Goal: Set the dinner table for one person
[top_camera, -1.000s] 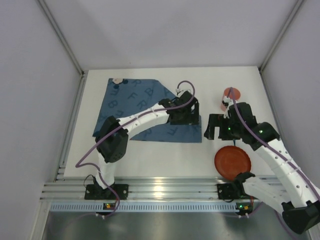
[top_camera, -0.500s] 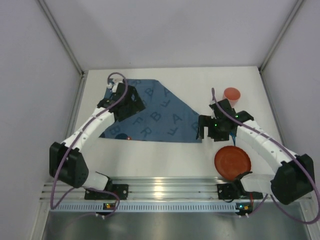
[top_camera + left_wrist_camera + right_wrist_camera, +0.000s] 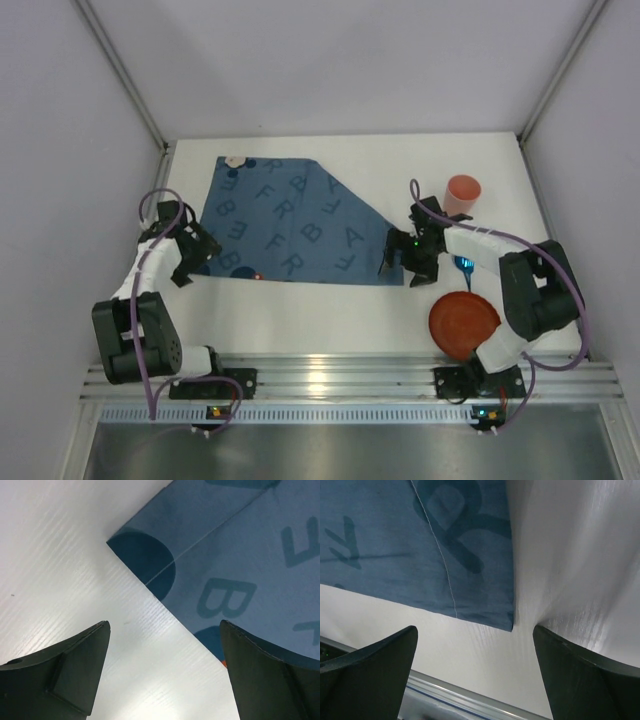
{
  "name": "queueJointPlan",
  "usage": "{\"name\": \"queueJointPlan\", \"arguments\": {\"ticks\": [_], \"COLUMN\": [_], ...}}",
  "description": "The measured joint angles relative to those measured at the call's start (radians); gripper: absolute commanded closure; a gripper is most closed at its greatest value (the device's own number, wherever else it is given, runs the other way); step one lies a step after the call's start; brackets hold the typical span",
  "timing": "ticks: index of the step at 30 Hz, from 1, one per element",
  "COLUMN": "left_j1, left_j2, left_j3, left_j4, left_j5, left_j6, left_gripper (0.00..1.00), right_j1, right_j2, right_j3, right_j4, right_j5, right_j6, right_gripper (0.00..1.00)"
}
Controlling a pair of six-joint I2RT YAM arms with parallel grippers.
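We saw a white worktop (image 3: 60,555) with fine ribbing and a soft sheen. On it lay a matt blue cloth mat (image 3: 250,545), its hem stitched in pale thread. Beside the mat, a plate (image 3: 465,322) and a cup (image 3: 462,192) looked like smooth plastic. The ribbed rail (image 3: 330,380) shone as bare metal.

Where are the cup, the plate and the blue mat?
cup (image 3: 463,189): top external view, its open top.
plate (image 3: 465,325): top external view, its bare centre.
blue mat (image 3: 290,222): top external view, its middle.
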Motion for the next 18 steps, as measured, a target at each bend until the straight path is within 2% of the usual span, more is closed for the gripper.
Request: {"name": "queueJointPlan", "arguments": {"ticks": [6, 12, 15, 16, 17, 18], "left_j1": [0.074, 0.118, 0.139, 0.144, 0.148, 0.151], "left_j2": [0.092, 0.204, 0.229, 0.238, 0.25, 0.263], "left_j3": [-0.008, -0.008, 0.013, 0.018, 0.027, 0.038], "left_j4": [0.064, 0.13, 0.159, 0.169, 0.175, 0.184], "left_j5": [0.03, 0.027, 0.032, 0.033, 0.034, 0.035], "left_j6": [0.026, 0.048, 0.054, 0.056, 0.058, 0.063], "left_gripper": [0.08, 0.18, 0.28, 0.37, 0.42, 0.48], "right_j1": [-0.009, -0.009, -0.009, -0.01, -0.01, -0.011], "right_j2": [0.003, 0.011, 0.02, 0.024, 0.03, 0.037], "right_j3": [-0.001, -0.002, -0.001, -0.001, -0.001, 0.0], "right_j4": [0.047, 0.093, 0.122, 0.132, 0.145, 0.157], "right_j5": [-0.006, -0.015, -0.033, -0.041, -0.051, -0.057], "right_j6": [0.023, 0.049, 0.066, 0.072, 0.079, 0.082], "right_gripper": [0.0, 0.01, 0.07, 0.1, 0.19, 0.24]}}
